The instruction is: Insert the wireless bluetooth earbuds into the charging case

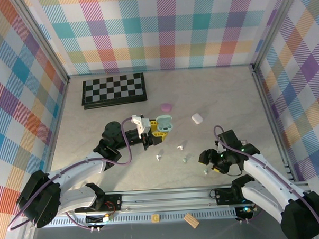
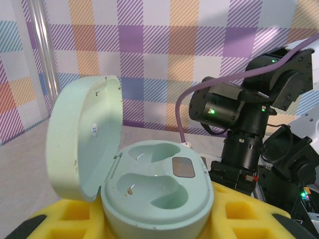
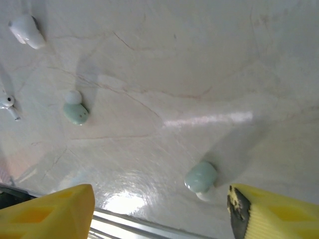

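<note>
While the left gripper [image 1: 160, 131] is clamping the open mint green charging case [image 2: 154, 194], the right gripper [image 3: 160, 195] is hovering, fingers apart, around a mint green earbud [image 3: 201, 178] by the worktop's [image 1: 227, 95] near edge; squeeze softly, centred.

Mint charging case [image 2: 159, 199]: lid raised, both wells empty. Mint earbuds [image 3: 201, 177] and white earbuds [image 3: 27, 31], two each, are seen lying apart on the table [image 3: 199, 74].

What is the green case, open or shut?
Open. The green case has its lid tipped up, both wells empty.
</note>
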